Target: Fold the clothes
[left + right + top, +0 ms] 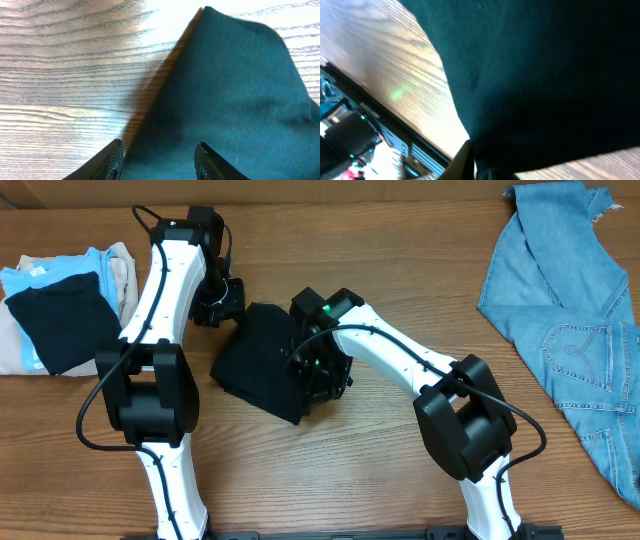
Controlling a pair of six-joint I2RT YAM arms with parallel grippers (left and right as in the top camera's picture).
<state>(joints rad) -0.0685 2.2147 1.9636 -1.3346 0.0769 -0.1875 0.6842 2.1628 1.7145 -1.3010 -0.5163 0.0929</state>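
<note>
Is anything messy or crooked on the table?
Yes. The black T-shirt in the middle lies crooked, a lopsided half-folded bundle. The jeans at the right lie unfolded and rumpled, running off the edge of the picture, unlike the neat folded pile at the left.

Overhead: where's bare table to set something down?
Widest bare wood: between the right arm and the jeans, up to the back edge. Also the front strip between it and the left arm. Crowded: centre, where the left gripper and right gripper flank the black T-shirt, and the folded stack at left.
</note>
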